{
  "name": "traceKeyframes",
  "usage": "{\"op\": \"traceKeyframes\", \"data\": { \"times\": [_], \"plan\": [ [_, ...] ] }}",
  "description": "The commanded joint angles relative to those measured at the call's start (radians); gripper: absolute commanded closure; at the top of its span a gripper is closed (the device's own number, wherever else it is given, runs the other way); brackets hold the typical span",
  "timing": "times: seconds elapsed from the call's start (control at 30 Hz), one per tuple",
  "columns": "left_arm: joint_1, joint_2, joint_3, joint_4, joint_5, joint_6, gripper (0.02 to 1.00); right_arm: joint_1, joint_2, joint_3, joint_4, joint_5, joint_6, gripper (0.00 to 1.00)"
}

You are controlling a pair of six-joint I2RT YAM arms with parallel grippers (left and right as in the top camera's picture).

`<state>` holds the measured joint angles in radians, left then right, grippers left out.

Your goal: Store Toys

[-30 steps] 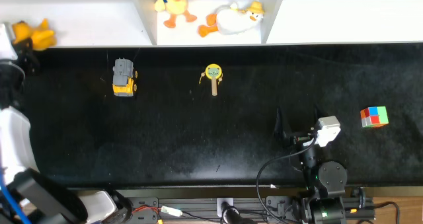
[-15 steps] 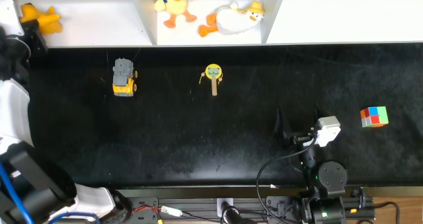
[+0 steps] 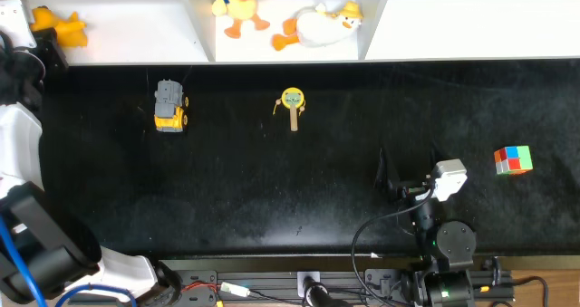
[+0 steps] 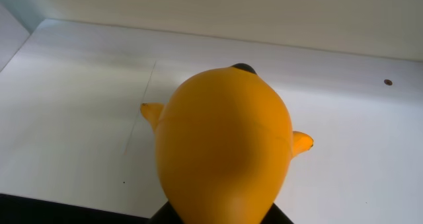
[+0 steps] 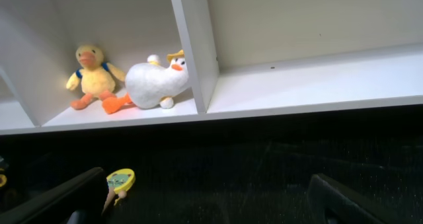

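Observation:
An orange toy (image 3: pixel 58 23) sits in my left gripper (image 3: pixel 43 41), which is shut on it at the far left, inside the left compartment of the white shelf (image 3: pixel 127 35). Up close, the orange toy (image 4: pixel 223 145) hangs just above the shelf floor (image 4: pixel 73 125), hiding most of my left gripper (image 4: pixel 223 219). On the black mat lie a grey-and-yellow truck (image 3: pixel 169 105), a yellow paddle toy (image 3: pixel 293 103) and a colour cube (image 3: pixel 513 159). My right gripper (image 3: pixel 405 173) stands open and empty near the front; its fingers spread wide in the right wrist view (image 5: pixel 218 207).
The middle compartment holds a yellow duck (image 3: pixel 239 4) and a white goose (image 3: pixel 319 24), also seen as the duck (image 5: pixel 94 77) and goose (image 5: pixel 155 84) beside a divider (image 5: pixel 195 45). The right compartment floor (image 5: pixel 317 85) is bare. Cables run along the front edge.
My left gripper has carried the orange toy a little rightward, deeper into the left compartment. The right arm has kept still.

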<state>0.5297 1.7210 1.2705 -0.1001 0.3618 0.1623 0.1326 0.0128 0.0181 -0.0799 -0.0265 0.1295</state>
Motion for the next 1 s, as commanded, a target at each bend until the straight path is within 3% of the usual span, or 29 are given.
{"op": "traceKeyframes", "data": {
  "times": [0.03,0.37,0.57,1.0],
  "plan": [
    [-0.009,0.021,0.028,0.016,-0.009,-0.015,0.943,0.005,-0.009,-0.013,0.005,-0.006,-0.005,0.005],
    [-0.027,0.042,0.046,0.015,-0.072,-0.061,0.945,0.005,-0.009,-0.013,0.005,-0.006,-0.005,0.007],
    [-0.054,0.043,0.119,-0.094,-0.132,-0.053,0.95,0.005,-0.009,-0.013,0.005,-0.006,-0.005,0.007],
    [-0.061,0.043,0.184,-0.224,-0.174,-0.04,0.95,0.005,-0.009,-0.013,0.005,-0.007,-0.005,0.005]
  ]
}}
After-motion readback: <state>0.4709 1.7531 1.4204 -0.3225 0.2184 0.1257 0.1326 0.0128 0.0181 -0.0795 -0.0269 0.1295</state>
